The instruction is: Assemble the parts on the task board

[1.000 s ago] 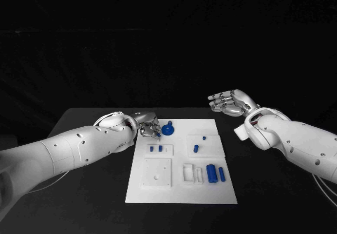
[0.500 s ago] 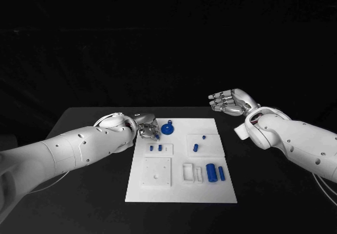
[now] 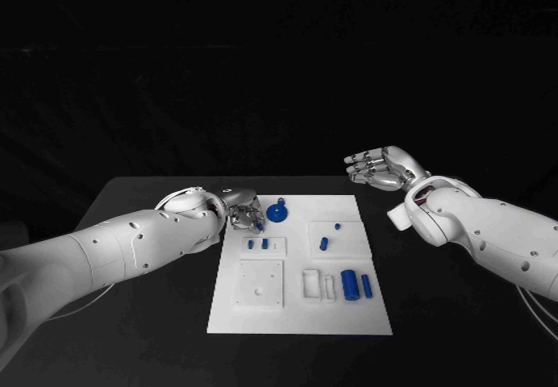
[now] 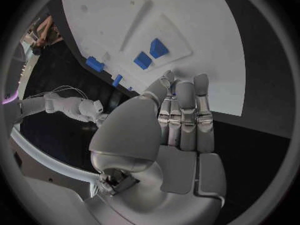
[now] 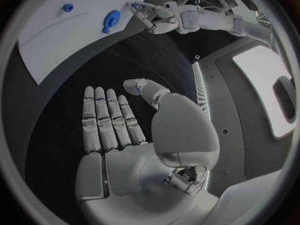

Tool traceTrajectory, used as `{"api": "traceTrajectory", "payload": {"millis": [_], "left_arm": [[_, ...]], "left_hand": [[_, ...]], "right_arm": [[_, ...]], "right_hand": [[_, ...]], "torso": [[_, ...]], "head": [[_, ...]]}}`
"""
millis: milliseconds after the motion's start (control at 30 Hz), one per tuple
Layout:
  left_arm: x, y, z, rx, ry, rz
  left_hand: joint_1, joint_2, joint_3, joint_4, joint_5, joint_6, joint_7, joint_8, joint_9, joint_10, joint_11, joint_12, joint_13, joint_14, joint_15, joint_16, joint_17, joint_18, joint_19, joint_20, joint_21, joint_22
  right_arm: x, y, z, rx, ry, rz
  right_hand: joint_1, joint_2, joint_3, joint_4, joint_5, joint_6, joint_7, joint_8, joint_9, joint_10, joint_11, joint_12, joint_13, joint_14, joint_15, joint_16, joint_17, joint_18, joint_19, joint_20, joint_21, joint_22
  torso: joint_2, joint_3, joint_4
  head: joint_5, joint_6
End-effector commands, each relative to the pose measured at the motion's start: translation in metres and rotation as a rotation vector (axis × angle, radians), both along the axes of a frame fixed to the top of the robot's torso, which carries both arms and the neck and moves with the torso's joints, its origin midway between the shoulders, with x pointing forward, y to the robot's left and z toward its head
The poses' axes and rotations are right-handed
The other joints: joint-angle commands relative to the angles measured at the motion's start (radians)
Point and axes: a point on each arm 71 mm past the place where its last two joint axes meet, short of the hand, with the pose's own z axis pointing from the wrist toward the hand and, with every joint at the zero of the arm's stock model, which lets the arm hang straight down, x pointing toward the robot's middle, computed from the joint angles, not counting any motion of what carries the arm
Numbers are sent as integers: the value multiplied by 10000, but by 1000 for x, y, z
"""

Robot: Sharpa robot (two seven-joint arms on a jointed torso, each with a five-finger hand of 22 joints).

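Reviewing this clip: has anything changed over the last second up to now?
Nothing visibly changed. The left hand stays at the task board's far left corner beside the round blue part, the right hand stays raised and open off the board, and the blue parts lie as before.

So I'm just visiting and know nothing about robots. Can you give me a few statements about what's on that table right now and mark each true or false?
1. The task board is a white plate on a black table. True.
2. The right hand holds a blue part. False: it is raised off to the side of the board, its fingers apart and holding nothing.
3. The left hand is at the board's far left corner. True.
4. The round blue part lies off the board. False: it sits on the board, beside the left hand.
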Motion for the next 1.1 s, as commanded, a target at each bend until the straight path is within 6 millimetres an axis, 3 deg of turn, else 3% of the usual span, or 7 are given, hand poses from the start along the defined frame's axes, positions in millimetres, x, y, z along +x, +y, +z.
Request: {"api": "traceTrajectory", "payload": {"millis": [33, 1100], "left_arm": [[-3, -5, -4, 69, 259, -151], [-4, -7, -7, 248, 428, -225]], "left_hand": [[-13, 99, -62, 4, 38, 84, -26, 27, 18, 19, -13, -33, 11, 70, -14, -24, 14, 12, 33, 14, 3, 212], [12, 114, -75, -101, 51, 82, -16, 26, 16, 27, -9, -32, 11, 41, -9, -32, 26, 17, -17, 16, 36, 223]], "right_arm": [[0, 2, 0, 8, -11, 165], [0, 2, 0, 7, 0, 164]], "right_hand": [[-33, 45, 68, -17, 68, -59, -1, -19, -11, -44, 12, -15, -14, -63, 8, -35, -15, 129, -49, -21, 11, -12], [-33, 45, 68, -17, 68, -59, -1, -19, -11, -44, 12, -15, -14, -63, 8, -35, -15, 129, -49, -21, 11, -12]], "torso": [[-1, -2, 5], [0, 0, 4]], "head": [[-3, -10], [-6, -68]]}}
